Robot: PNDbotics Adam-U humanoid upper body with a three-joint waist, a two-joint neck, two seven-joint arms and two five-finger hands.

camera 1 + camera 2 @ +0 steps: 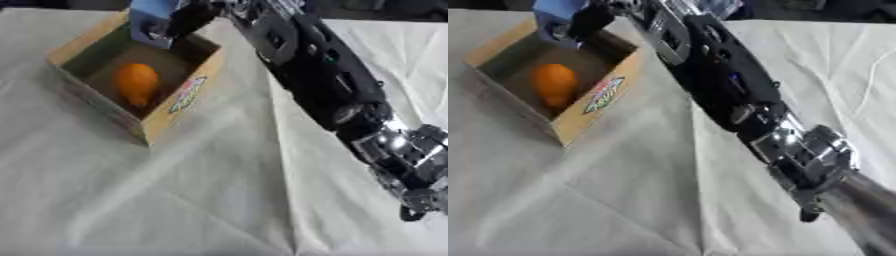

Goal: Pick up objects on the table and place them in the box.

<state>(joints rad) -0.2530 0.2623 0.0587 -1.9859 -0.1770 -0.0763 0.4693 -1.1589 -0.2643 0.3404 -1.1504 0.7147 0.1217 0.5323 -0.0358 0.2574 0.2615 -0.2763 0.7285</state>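
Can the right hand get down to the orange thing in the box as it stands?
Probably not yet: the right hand is over the box, curled round a blue object. The orange thing lies uncovered below it.

No readable text. Box (179, 107) carries colourful label (189, 94) on near side wall, red, green and white; lettering too blurred to make out.
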